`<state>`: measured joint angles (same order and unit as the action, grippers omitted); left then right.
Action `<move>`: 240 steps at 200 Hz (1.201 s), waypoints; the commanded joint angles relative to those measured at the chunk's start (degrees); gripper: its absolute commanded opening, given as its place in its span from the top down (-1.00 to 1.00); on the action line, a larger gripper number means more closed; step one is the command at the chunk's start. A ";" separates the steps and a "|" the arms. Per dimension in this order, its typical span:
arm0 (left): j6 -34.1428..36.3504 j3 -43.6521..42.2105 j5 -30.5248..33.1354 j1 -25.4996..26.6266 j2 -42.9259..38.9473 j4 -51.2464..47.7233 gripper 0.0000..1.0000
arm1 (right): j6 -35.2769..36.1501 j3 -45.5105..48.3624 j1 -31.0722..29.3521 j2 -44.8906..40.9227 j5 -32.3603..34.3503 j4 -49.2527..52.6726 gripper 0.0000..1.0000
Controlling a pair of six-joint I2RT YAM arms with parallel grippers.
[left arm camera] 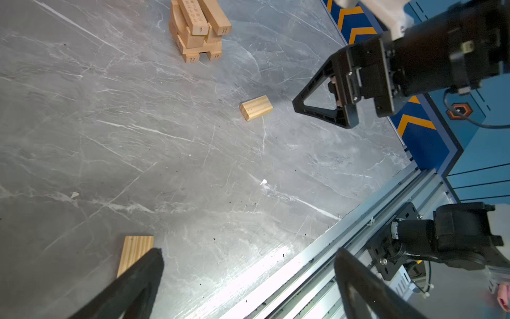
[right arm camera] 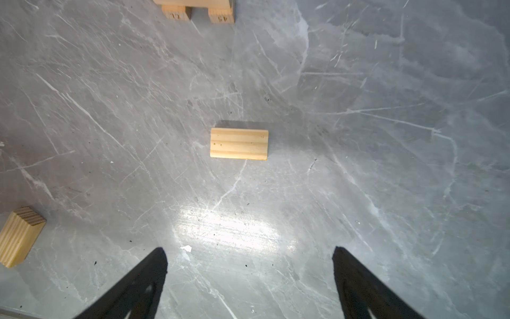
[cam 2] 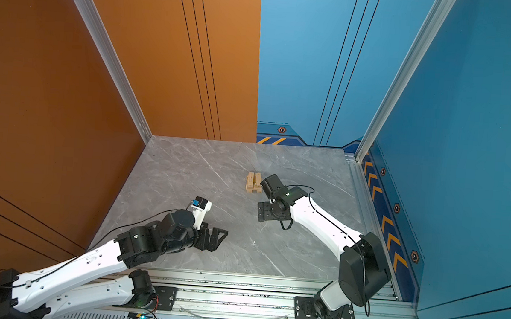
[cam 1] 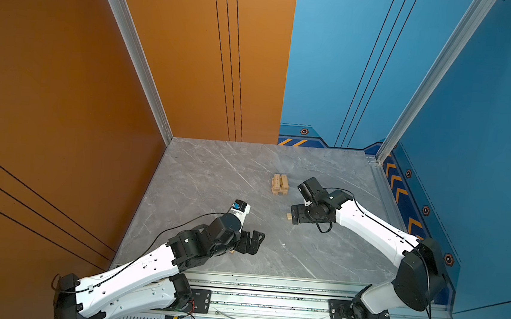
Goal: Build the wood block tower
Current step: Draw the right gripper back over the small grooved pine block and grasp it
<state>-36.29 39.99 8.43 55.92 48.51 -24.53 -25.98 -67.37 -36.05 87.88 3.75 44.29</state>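
Observation:
The tower (cam 1: 279,184) (cam 2: 254,182) is a short stack of pale wood blocks in crossed layers at mid-table; it also shows in the left wrist view (left arm camera: 197,27), and its base in the right wrist view (right arm camera: 197,11). A grooved flat slab (right arm camera: 239,143) (left arm camera: 256,107) lies loose on the table in front of it. My right gripper (right arm camera: 249,250) (cam 1: 295,214) hovers open just short of the slab, which peeks out beside it (cam 1: 287,216). A plain block (left arm camera: 135,254) (right arm camera: 19,236) lies on the table well below my open, empty left gripper (left arm camera: 249,251) (cam 1: 254,242).
An aluminium rail (cam 1: 268,292) (left arm camera: 358,234) with both arm bases runs along the table's front edge. An orange wall (cam 1: 64,120) closes the left side and a blue wall (cam 1: 482,153) the right. The table (cam 1: 216,169) is grey marble.

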 commanded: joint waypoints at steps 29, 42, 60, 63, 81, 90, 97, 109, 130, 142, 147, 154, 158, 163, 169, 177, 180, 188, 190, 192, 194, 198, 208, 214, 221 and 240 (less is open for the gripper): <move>-0.84 -2.57 5.81 2.84 -2.51 2.18 -0.96 | -0.58 1.02 0.64 4.58 -2.52 -5.30 -0.91; 0.22 -2.04 6.07 2.71 -2.30 2.35 -0.96 | -0.37 0.44 0.85 6.18 -3.17 -5.86 -0.91; 1.80 -1.24 5.50 1.64 -1.00 2.89 -0.96 | 0.11 -1.01 1.50 9.05 -4.07 -5.88 -0.91; 2.08 -1.04 5.16 1.38 -0.63 3.03 -0.96 | 0.28 -1.28 1.60 9.53 -4.28 -6.01 -0.92; 3.45 -0.56 3.16 -0.76 1.81 4.31 -0.96 | 1.21 -2.61 1.95 12.12 -5.32 -6.65 -0.96; 4.09 -0.55 1.70 -1.93 3.12 5.21 -0.96 | 1.37 -3.19 1.93 13.27 -5.73 -7.08 -0.98; 4.33 -0.38 0.76 -2.90 4.08 5.61 -0.96 | 1.54 -3.76 1.92 14.27 -6.22 -7.20 -0.98; 4.32 0.08 -0.16 -4.36 5.56 6.30 -0.96 | 1.86 -4.82 1.95 15.69 -6.74 -7.21 -0.98; 4.54 0.59 -3.23 -6.69 7.80 8.31 -0.96 | 2.57 -6.75 2.24 17.82 -5.69 -6.39 -0.96; 4.62 1.09 -3.88 -7.46 9.05 8.40 -0.96 | 2.72 -7.44 2.57 18.88 -5.69 -6.06 -0.94; 4.67 1.25 -4.30 -7.74 9.59 8.38 -0.96 | 2.72 -7.57 2.74 19.34 -5.73 -6.06 -0.93; 4.87 1.45 -5.01 -8.19 10.12 8.52 -0.96 | 2.71 -7.60 2.89 19.83 -5.69 -6.06 -0.92; 4.89 1.48 -5.28 -8.38 10.44 8.53 -0.96 | 2.76 -7.70 2.98 20.07 -5.77 -6.06 -0.91; 5.00 1.58 -5.52 -8.52 10.74 8.54 -0.96 | 2.68 -7.86 3.03 20.30 -5.82 -6.06 -0.89; 5.12 1.58 -5.69 -8.73 10.96 8.54 -0.96 | 2.69 -8.01 3.04 20.72 -5.73 -6.06 -0.87; 5.36 1.50 -5.94 -9.00 11.24 8.82 -0.96 | 2.68 -8.20 3.08 21.07 -5.71 -6.06 -0.85; 5.48 1.45 -6.08 -9.13 11.37 8.98 -0.96 | 2.69 -8.38 3.04 21.25 -5.69 -5.99 -0.84; 5.64 1.37 -6.31 -9.64 11.67 9.30 -0.96 | 2.61 -8.77 3.02 21.71 -5.71 -5.74 -0.81; 5.69 1.33 -6.38 -9.81 11.75 9.37 -0.96 | 2.60 -8.90 3.01 21.76 -5.62 -5.65 -0.80; 5.66 1.32 -6.42 -9.92 11.82 9.40 -0.96 | 2.51 -9.02 3.07 21.89 -5.62 -5.58 -0.79; 5.67 1.30 -6.54 -10.12 11.90 9.46 -0.96 | 2.51 -9.07 3.07 21.96 -5.60 -5.50 -0.78; 5.62 1.48 -6.78 -10.34 12.07 9.52 -0.96 | 2.50 -9.16 3.05 22.15 -5.59 -5.37 -0.77; 5.61 1.49 -7.46 -10.87 12.34 9.98 -0.96 | 2.46 -9.39 3.07 22.51 -5.58 -5.28 -0.75; 5.55 1.50 -7.78 -11.07 12.40 10.09 -0.96 | 2.51 -9.51 3.09 22.81 -5.59 -5.27 -0.71; 5.56 1.50 -8.01 -11.23 12.48 10.32 -0.96 | 2.51 -9.68 3.01 23.02 -5.64 -5.35 -0.68; 5.62 1.30 -8.16 -11.33 12.32 10.04 -0.96 | 2.49 -10.08 3.11 24.00 -5.45 -5.33 -0.57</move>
<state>-31.88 39.86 2.20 45.10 60.88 -15.44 -23.86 -75.88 -33.08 110.08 -1.74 37.89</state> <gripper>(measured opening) 0.979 0.814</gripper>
